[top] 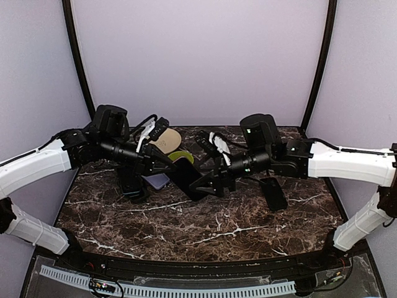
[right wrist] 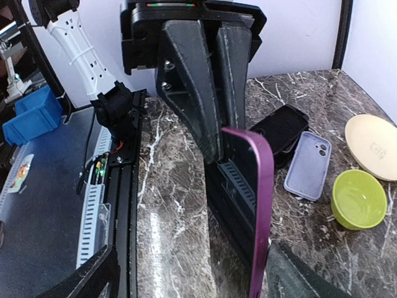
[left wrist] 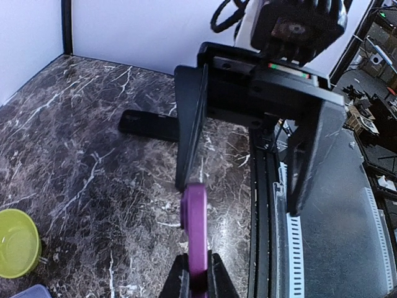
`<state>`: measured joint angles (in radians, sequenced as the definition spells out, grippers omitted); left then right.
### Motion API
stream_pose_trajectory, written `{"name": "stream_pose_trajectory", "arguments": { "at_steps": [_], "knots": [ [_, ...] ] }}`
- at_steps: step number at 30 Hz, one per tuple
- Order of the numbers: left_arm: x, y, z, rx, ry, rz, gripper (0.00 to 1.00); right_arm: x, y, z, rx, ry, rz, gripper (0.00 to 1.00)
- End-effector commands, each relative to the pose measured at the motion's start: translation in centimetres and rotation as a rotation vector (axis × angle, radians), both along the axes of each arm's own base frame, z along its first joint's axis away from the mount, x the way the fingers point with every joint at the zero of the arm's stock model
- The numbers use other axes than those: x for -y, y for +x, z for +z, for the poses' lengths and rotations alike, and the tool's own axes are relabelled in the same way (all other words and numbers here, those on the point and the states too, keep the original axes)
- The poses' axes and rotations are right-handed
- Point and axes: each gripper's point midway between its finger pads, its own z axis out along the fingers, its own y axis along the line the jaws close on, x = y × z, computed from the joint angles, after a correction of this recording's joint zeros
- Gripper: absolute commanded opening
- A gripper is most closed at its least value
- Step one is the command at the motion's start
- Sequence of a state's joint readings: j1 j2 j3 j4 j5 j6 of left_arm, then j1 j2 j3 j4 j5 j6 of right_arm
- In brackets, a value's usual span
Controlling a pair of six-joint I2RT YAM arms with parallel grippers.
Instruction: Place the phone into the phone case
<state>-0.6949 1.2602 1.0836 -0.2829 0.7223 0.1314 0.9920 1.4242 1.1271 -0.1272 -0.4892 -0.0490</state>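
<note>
Above mid-table, left gripper [left wrist: 197, 273] is clamping the purple-edged phone [right wrist: 260, 205], seemingly for a handover, while right gripper [left wrist: 240, 195] is gaping wide astride it, gripping nothing, and the case [right wrist: 308, 166] is lying flat left of centre.

Table [top: 205, 230]: dark brown-black marble, white veins all over. Walls [top: 198, 56]: plain pale lavender-white, with black corner posts. Left arm [top: 34, 164] and right arm [top: 347, 162]: white links, black joints. Left gripper [left wrist: 197, 276] and right gripper [left wrist: 240, 195]: matte black. The right gripper's body has a small red-green light strip. Held phone [right wrist: 248, 211]: glossy dark face, magenta-purple rim. Phone case [right wrist: 308, 166]: pale lavender-blue, no pattern. Phone beside case [right wrist: 282, 127]: glossy black. Lone phone [top: 273, 194]: black. Bowl [right wrist: 358, 198]: lime green. Plate [right wrist: 372, 146]: cream-beige. Bin [right wrist: 31, 115]: bright blue. Slotted strip [top: 186, 288]: white.
</note>
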Motion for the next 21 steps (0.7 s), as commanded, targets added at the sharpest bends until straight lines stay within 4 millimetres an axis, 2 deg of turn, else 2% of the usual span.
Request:
{"name": "stream_pose_trajectory", "arguments": {
  "at_steps": [1,3,6,8,9,10,11,14,16,17,18,19,20,21],
  "knots": [
    [0.7,-1.7,5.4,0.122,-0.119,-0.097,0.00,-1.4,0.0,1.1,0.042,0.024,0.037,0.73],
    [0.9,-2.2,5.5,0.119,-0.117,-0.118,0.00,-1.4,0.2,0.6,0.038,0.010,0.035,0.64],
    [1.0,-2.8,5.0,0.113,-0.105,-0.145,0.00,-1.6,0.0,0.2,0.032,0.005,0.050,0.40],
    [1.1,-3.1,4.7,0.099,-0.099,-0.158,0.00,-1.7,-0.1,0.1,0.024,0.003,0.062,0.32],
    [1.1,-3.1,4.7,0.096,-0.100,-0.163,0.00,-1.8,-0.3,-0.1,0.020,-0.001,0.071,0.25],
    [1.3,-3.3,4.8,0.094,-0.102,-0.171,0.00,-1.8,-0.4,-0.2,0.015,-0.006,0.082,0.10],
    [1.3,-3.3,4.8,0.096,-0.104,-0.171,0.00,-1.7,-0.6,-0.2,0.013,-0.009,0.090,0.00],
    [1.4,-2.9,4.8,0.092,-0.101,-0.147,0.00,-0.8,-0.9,0.1,0.010,0.002,0.086,0.00],
    [1.4,-1.4,4.2,0.087,-0.076,-0.060,0.27,0.5,0.7,-0.2,-0.003,-0.008,-0.008,0.00],
    [1.1,0.2,3.7,0.112,-0.046,0.031,0.56,1.5,1.8,-0.5,-0.028,-0.023,-0.065,0.00],
    [0.9,1.2,3.1,0.099,-0.024,0.089,0.67,2.9,3.1,-1.2,-0.064,-0.049,-0.125,0.00],
    [0.4,3.0,1.9,0.110,0.030,0.185,0.80,4.5,4.4,-1.8,-0.121,-0.075,-0.197,0.00],
    [0.2,3.7,1.4,0.101,0.054,0.226,0.85,6.4,5.8,-2.6,-0.173,-0.111,-0.282,0.00],
    [-0.3,4.8,-0.2,0.081,0.113,0.286,0.87,8.9,7.5,-3.8,-0.225,-0.165,-0.398,0.00]
  ]
}}
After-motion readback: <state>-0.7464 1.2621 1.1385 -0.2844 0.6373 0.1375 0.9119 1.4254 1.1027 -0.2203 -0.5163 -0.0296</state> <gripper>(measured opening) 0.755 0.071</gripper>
